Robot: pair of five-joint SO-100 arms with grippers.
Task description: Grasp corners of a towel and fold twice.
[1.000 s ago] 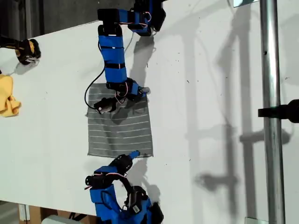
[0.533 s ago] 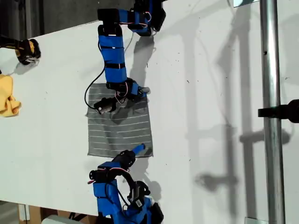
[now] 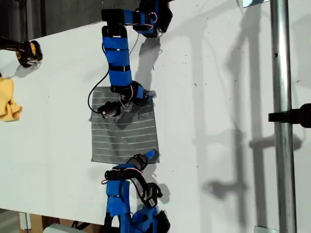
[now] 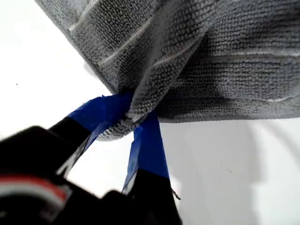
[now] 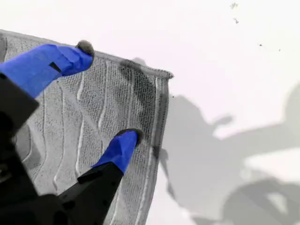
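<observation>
The towel (image 3: 124, 136) lies flat on the white tabletop (image 3: 218, 73), but in the exterior view the first arm hides one of its two corners on the side away from the yellow cloth (image 3: 7, 102), so that grip cannot be read there. The first wrist view shows the first claw (image 4: 133, 110) pinching one bunched corner of the towel. The second wrist view shows the second claw (image 5: 107, 91) spread wide over the other corner (image 5: 164, 75), one tip resting on the weave.
</observation>
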